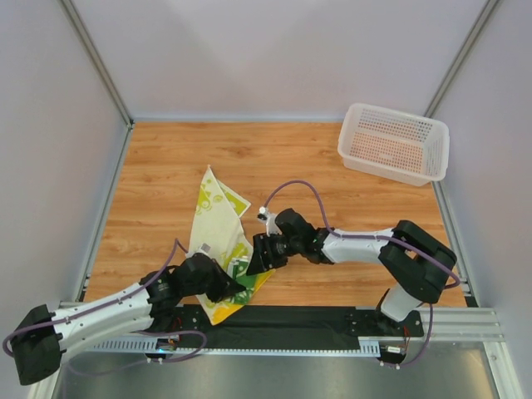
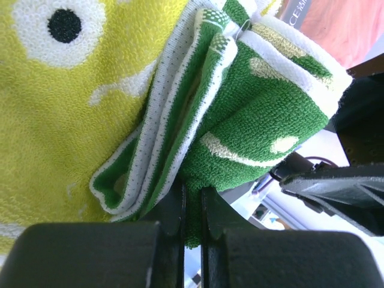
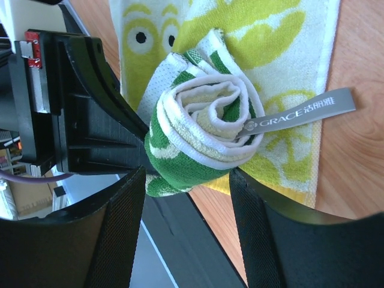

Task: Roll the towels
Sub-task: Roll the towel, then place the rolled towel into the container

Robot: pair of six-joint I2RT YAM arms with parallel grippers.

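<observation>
Green towel rolled up at the near edge, both arms on it.
Top view: the yellow towel (image 1: 214, 218) lies at 7 o'clock on the table (image 1: 166, 158), with the green towel (image 1: 241, 268) on its near end between the left gripper (image 1: 226, 287) and the right gripper (image 1: 259, 256). Left wrist: my left jaws are clamped on the green terry's loose edge. Right wrist: my right jaws stand apart, straddling the roll's end. I judge it light, soft and springy, apt to unwind, so I'd grip across the roll's middle.
</observation>
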